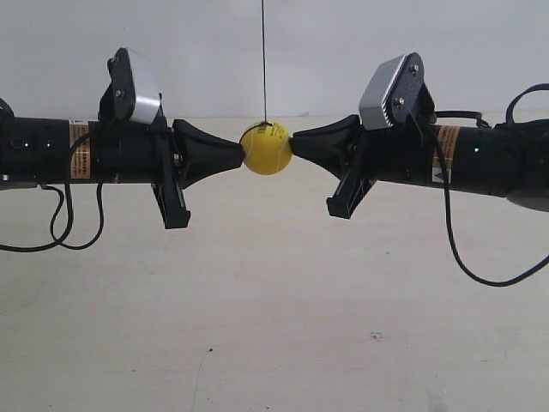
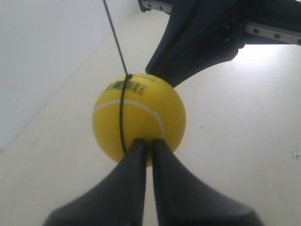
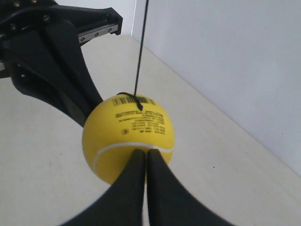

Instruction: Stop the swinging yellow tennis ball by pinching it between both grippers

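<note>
The yellow tennis ball (image 1: 267,148) hangs on a thin dark string (image 1: 264,60) and is pressed from both sides by two black pointed grippers. The gripper of the arm at the exterior view's left (image 1: 240,154) touches one side, and that of the arm at the exterior view's right (image 1: 293,144) touches the other. In the left wrist view my left gripper (image 2: 149,141) is shut, its tips against the ball (image 2: 138,113), with the opposite gripper (image 2: 197,42) behind. My right gripper (image 3: 146,151) is likewise shut, tips on the ball (image 3: 128,136).
A pale table (image 1: 274,326) lies well below the arms, and a white wall (image 1: 274,51) stands behind. Black cables droop under the arm at the exterior view's left (image 1: 60,223) and under the one at its right (image 1: 480,266).
</note>
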You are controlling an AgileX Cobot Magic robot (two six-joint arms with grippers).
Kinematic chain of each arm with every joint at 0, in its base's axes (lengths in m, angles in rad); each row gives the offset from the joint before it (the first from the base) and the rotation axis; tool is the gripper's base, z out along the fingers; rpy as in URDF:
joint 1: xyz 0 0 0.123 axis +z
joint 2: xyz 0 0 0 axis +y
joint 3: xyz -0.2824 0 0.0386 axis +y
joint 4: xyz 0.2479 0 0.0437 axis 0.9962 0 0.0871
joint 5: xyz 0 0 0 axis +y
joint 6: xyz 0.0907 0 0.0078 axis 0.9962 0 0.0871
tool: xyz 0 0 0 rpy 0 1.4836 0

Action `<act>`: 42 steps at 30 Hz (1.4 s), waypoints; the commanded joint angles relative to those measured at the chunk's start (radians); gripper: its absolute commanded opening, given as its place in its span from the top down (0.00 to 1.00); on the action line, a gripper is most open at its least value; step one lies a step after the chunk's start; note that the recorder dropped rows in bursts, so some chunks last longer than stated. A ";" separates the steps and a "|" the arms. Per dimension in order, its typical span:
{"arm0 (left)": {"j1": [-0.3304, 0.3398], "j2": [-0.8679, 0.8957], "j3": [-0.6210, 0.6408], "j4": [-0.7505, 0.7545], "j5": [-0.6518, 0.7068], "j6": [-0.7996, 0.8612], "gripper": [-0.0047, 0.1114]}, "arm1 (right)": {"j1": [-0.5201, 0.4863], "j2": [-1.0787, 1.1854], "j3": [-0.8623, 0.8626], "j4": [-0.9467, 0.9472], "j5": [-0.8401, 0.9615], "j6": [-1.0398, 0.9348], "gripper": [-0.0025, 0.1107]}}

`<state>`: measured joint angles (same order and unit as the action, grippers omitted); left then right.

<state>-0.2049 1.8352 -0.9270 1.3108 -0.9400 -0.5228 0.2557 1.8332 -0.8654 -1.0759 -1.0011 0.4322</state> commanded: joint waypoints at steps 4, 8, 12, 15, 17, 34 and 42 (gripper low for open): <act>0.009 -0.007 -0.005 -0.013 0.026 -0.018 0.92 | -0.007 -0.007 -0.006 -0.006 0.038 -0.005 0.98; 0.040 -0.013 -0.005 -0.013 0.025 -0.044 0.92 | -0.021 -0.007 -0.006 -0.005 0.053 -0.014 0.98; 0.086 -0.015 -0.005 -0.005 -0.013 -0.066 0.92 | -0.076 -0.007 -0.006 -0.005 0.036 0.020 0.98; 0.113 -0.015 -0.005 -0.005 -0.053 -0.080 0.92 | -0.120 -0.007 -0.003 -0.008 0.009 0.043 0.98; 0.126 -0.015 -0.005 -0.005 -0.087 -0.091 0.92 | -0.143 -0.007 -0.003 -0.014 -0.019 0.065 0.98; 0.113 -0.476 0.081 0.139 0.179 -0.368 0.92 | -0.146 -0.289 0.060 -0.011 0.102 0.214 0.98; 0.113 -0.847 0.293 0.091 0.369 -0.372 0.92 | -0.146 -0.593 0.177 0.000 0.126 0.171 0.98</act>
<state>-0.0895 1.1005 -0.7055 1.4248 -0.6359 -0.8910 0.1127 1.3278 -0.7234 -1.0845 -0.8949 0.6266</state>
